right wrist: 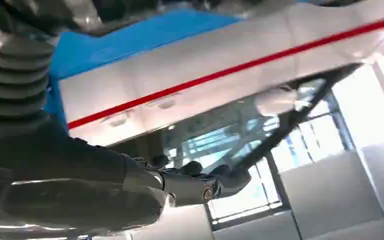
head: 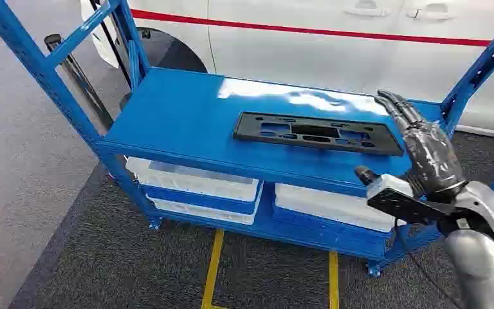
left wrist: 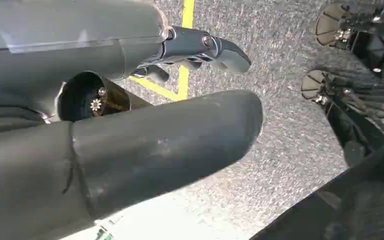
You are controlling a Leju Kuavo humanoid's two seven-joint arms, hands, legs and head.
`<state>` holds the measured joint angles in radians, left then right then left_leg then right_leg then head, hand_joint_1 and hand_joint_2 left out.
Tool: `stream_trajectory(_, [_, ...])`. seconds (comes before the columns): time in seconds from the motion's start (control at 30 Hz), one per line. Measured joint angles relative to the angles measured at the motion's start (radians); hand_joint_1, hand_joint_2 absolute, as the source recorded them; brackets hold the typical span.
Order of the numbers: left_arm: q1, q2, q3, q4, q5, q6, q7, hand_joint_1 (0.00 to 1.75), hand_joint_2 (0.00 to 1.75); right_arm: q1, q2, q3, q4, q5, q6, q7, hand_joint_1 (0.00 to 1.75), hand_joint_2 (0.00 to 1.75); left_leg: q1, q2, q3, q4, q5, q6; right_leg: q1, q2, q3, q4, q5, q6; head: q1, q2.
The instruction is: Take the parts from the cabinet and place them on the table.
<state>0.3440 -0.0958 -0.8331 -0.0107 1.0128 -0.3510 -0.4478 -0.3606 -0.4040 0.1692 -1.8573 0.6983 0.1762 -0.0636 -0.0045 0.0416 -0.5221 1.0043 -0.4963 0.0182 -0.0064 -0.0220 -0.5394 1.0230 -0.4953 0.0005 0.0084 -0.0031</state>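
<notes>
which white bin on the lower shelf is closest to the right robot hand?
The single white bin on the right side, just beside the right robot hand. The other two bins sit stacked on the left.

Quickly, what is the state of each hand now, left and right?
Left hand: open, holding nothing, hanging above the floor.
Right hand: open, holding nothing, raised beside the black part on the blue shelf.

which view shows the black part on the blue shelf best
The head view: the black part lies flat and whole on the blue shelf, right hand beside it. The left wrist view faces the floor; the right wrist view faces a white car.
</notes>
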Motion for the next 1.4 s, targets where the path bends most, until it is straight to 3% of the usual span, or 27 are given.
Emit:
stream_trajectory(0.2, [-0.007, 0.013, 0.001, 0.004, -0.02, -0.024, 0.009, 0.0, 0.0, -0.104, 0.02, 0.238, 0.222, 0.196, 0.008, 0.034, 0.0, 0.0, 0.0, 0.001, 0.003, 0.0, 0.0, 0.0, 0.0, 0.002, 0.0, 0.0, 0.0, 0.0, 0.0, 0.0])
stream_trajectory(0.27, [-0.007, 0.018, 0.002, 0.005, -0.022, -0.027, 0.009, 0.0, 0.0, -0.117, 0.027, 0.274, 0.268, 0.213, 0.004, 0.034, 0.0, 0.0, 0.0, 0.001, 0.005, 0.0, 0.001, 0.001, 0.0, 0.0, 0.0, 0.0, 0.0, 0.0, 0.0, 0.0])
stream_trajectory(0.5, [-0.007, 0.021, 0.006, 0.008, -0.026, -0.031, 0.014, 0.0, 0.0, -0.143, 0.04, 0.32, 0.376, 0.229, 0.0, 0.034, 0.0, 0.0, 0.0, 0.0, 0.004, 0.0, 0.001, 0.001, 0.0, 0.0, -0.001, 0.0, 0.0, 0.0, 0.0, 0.0])
stream_trajectory(0.97, [-0.009, 0.021, 0.024, 0.008, -0.027, -0.031, 0.021, 0.0, 0.0, -0.152, 0.062, 0.357, 0.427, 0.239, 0.0, 0.034, 0.0, 0.0, 0.0, 0.0, 0.004, 0.0, 0.001, 0.001, 0.0, 0.0, -0.001, 0.0, 0.0, 0.001, 0.0, 0.0])
stream_trajectory(1.0, [-0.009, 0.021, 0.025, 0.008, -0.027, -0.031, 0.021, 0.0, 0.0, -0.152, 0.063, 0.358, 0.429, 0.239, 0.0, 0.034, 0.0, 0.0, -0.003, 0.0, 0.001, 0.004, -0.002, 0.002, -0.007, -0.001, 0.0, -0.007, 0.005, 0.005, 0.0, 0.0])
stream_trajectory(1.03, [-0.009, 0.023, 0.026, 0.009, -0.027, -0.03, 0.022, 0.0, 0.0, -0.154, 0.066, 0.36, 0.431, 0.239, 0.0, 0.034, 0.0, 0.0, -0.005, 0.0, 0.0, 0.0, 0.001, 0.015, -0.007, -0.003, 0.003, -0.015, 0.009, 0.013, 0.0, 0.0])
stream_trajectory(1.07, [-0.01, 0.023, 0.026, 0.009, -0.027, -0.03, 0.023, 0.0, 0.0, -0.156, 0.066, 0.36, 0.431, 0.239, -0.001, 0.034, 0.0, 0.0, -0.003, 0.001, 0.013, -0.03, 0.012, 0.027, -0.004, -0.002, 0.016, -0.031, 0.015, 0.021, -0.001, 0.0])
stream_trajectory(1.1, [-0.011, 0.023, 0.026, 0.009, -0.028, -0.03, 0.023, 0.0, 0.0, -0.156, 0.066, 0.36, 0.433, 0.239, -0.002, 0.034, 0.0, 0.0, 0.01, 0.005, 0.038, -0.065, 0.031, 0.03, -0.005, 0.004, 0.015, -0.019, 0.009, 0.019, 0.002, 0.0])
stream_trajectory(1.13, [-0.012, 0.022, 0.027, 0.009, -0.028, -0.03, 0.023, 0.0, 0.0, -0.16, 0.066, 0.36, 0.434, 0.239, -0.002, 0.034, 0.0, 0.0, 0.011, 0.005, 0.046, -0.082, 0.038, 0.036, -0.004, 0.012, -0.003, 0.013, -0.015, 0.02, 0.001, 0.0])
stream_trajectory(1.2, [-0.013, 0.023, 0.027, 0.009, -0.028, -0.029, 0.024, 0.0, 0.0, -0.16, 0.066, 0.36, 0.439, 0.239, -0.002, 0.034, 0.0, 0.0, 0.014, 0.005, 0.045, -0.082, 0.039, 0.035, -0.012, 0.021, -0.078, 0.156, -0.08, 0.029, 0.001, 0.0])
stream_trajectory(1.23, [-0.013, 0.023, 0.028, 0.009, -0.029, -0.029, 0.024, 0.0, 0.0, -0.157, 0.066, 0.36, 0.444, 0.239, -0.002, 0.034, 0.0, 0.0, 0.015, 0.004, 0.045, -0.079, 0.036, 0.033, -0.019, 0.021, -0.12, 0.227, -0.099, 0.036, 0.001, 0.0])
stream_trajectory(1.27, [-0.013, 0.022, 0.029, 0.009, -0.029, -0.029, 0.024, 0.0, 0.0, -0.154, 0.066, 0.36, 0.448, 0.239, -0.002, 0.034, 0.0, 0.0, 0.017, 0.003, 0.046, -0.075, 0.032, 0.028, -0.025, 0.021, -0.144, 0.258, -0.094, 0.042, 0.001, 0.0])
stream_trajectory(1.3, [-0.013, 0.022, 0.03, 0.009, -0.031, -0.029, 0.024, 0.0, 0.0, -0.153, 0.066, 0.36, 0.451, 0.24, -0.002, 0.034, 0.0, 0.0, 0.022, 0.002, 0.046, -0.068, 0.026, 0.021, -0.032, 0.02, -0.145, 0.243, -0.065, 0.05, 0.001, 0.0])
stream_trajectory(1.37, [-0.014, 0.022, 0.033, 0.009, -0.031, -0.029, 0.025, 0.0, 0.0, -0.154, 0.066, 0.36, 0.454, 0.24, -0.003, 0.034, 0.0, 0.0, 0.039, 0.001, 0.049, -0.042, 0.002, -0.001, -0.046, 0.016, -0.089, 0.102, 0.034, 0.07, 0.001, 0.0])
stream_trajectory(1.4, [-0.013, 0.022, 0.034, 0.009, -0.031, -0.029, 0.025, 0.0, 0.0, -0.154, 0.066, 0.36, 0.455, 0.24, -0.003, 0.034, 0.0, 0.0, 0.044, 0.001, 0.048, -0.022, -0.014, -0.015, -0.054, 0.008, -0.061, 0.028, 0.062, 0.081, 0.001, 0.0])
